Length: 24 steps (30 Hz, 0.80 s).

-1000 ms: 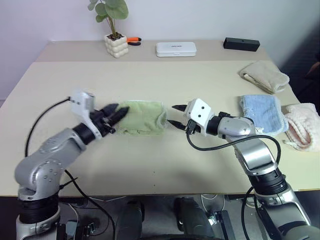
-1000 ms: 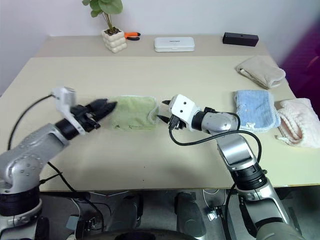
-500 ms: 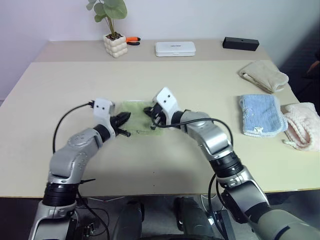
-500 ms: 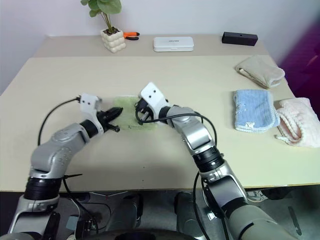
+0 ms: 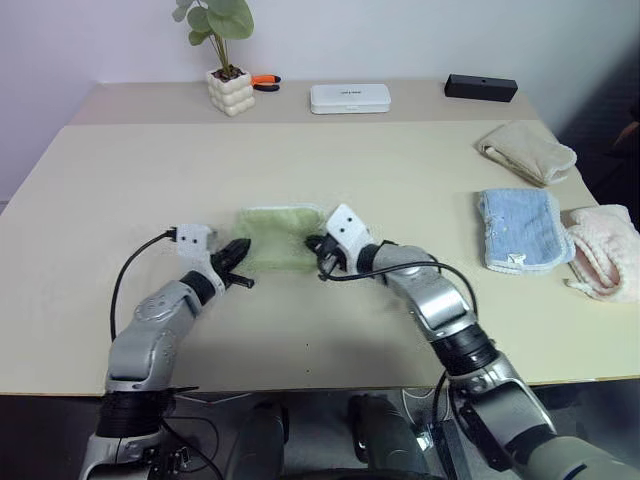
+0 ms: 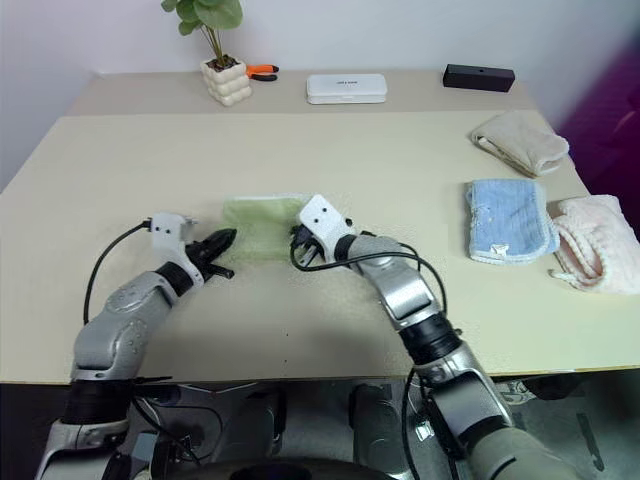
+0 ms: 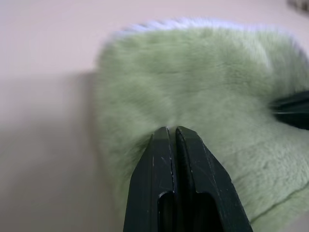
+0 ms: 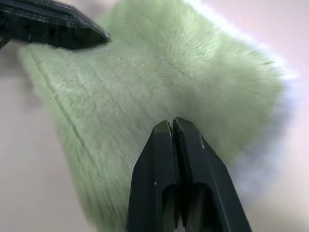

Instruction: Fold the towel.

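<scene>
Near the middle of the table (image 5: 120,170), the left gripper (image 5: 240,262) and right gripper (image 5: 318,250) flank the folded green towel (image 5: 278,232), both with fingers pressed shut, tips at the cloth's left and right sides. Farther right lie a blue towel (image 5: 520,228) and beige towel (image 5: 528,150); a plant (image 5: 228,60) stands at the back.

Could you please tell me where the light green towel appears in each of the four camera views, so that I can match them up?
Left eye view: light green towel, centre-left on the table, between both arms.
Right eye view: centre-left, likewise.
Left wrist view: ahead of the shut left pincer, towel at.
Right wrist view: ahead of the shut right pincer, towel at.
Shared landmark: the towel's white edge trim.
</scene>
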Each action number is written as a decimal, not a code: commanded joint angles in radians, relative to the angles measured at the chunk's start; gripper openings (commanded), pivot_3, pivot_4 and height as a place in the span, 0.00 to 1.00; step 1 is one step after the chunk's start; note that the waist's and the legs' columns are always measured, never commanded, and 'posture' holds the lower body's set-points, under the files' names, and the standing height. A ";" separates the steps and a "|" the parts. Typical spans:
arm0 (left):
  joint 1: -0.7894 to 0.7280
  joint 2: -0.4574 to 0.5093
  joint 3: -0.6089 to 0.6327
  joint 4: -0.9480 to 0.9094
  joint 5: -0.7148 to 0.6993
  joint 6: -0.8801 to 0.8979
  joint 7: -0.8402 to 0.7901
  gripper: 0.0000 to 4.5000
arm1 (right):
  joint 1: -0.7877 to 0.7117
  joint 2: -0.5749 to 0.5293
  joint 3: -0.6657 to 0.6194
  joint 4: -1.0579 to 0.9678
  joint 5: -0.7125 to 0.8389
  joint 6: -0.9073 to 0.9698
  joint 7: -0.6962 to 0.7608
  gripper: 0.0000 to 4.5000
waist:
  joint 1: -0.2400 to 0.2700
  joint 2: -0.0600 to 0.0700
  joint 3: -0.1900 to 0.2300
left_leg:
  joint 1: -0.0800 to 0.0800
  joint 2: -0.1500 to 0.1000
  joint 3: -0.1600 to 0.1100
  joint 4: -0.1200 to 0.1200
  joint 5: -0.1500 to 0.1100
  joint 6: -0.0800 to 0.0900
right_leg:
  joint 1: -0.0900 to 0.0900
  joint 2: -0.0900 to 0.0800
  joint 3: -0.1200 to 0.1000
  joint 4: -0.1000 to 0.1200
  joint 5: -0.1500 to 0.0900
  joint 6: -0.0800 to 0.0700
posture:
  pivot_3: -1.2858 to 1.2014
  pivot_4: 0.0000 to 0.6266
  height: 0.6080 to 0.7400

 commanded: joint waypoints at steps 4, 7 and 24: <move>0.020 0.038 0.202 -0.106 -0.214 0.197 0.075 0.54 | 0.051 -0.184 0.006 -0.262 0.050 -0.082 0.204 0.72 | -0.002 0.000 0.000 | 0.001 0.000 0.000 -0.001 0.000 0.000 | 0.000 0.000 0.000 0.000 0.000 0.000 | 0.52 0.24 0.98; 0.018 0.030 0.202 -0.101 -0.286 0.328 0.115 0.86 | 0.063 -0.196 0.007 -0.303 0.052 -0.095 0.218 1.00 | -0.002 0.000 0.000 | 0.001 0.000 0.000 0.000 0.000 0.000 | 0.001 0.000 0.000 0.000 0.000 0.000 | 0.52 0.24 0.98; -0.131 -0.256 0.093 0.003 -0.441 0.500 0.302 0.61 | 0.079 -0.199 0.033 -0.293 -0.034 -0.193 0.198 1.00 | 0.007 -0.001 0.000 | 0.000 -0.001 0.000 0.001 0.000 0.000 | 0.002 -0.001 -0.001 -0.002 0.000 0.000 | 0.52 0.24 0.98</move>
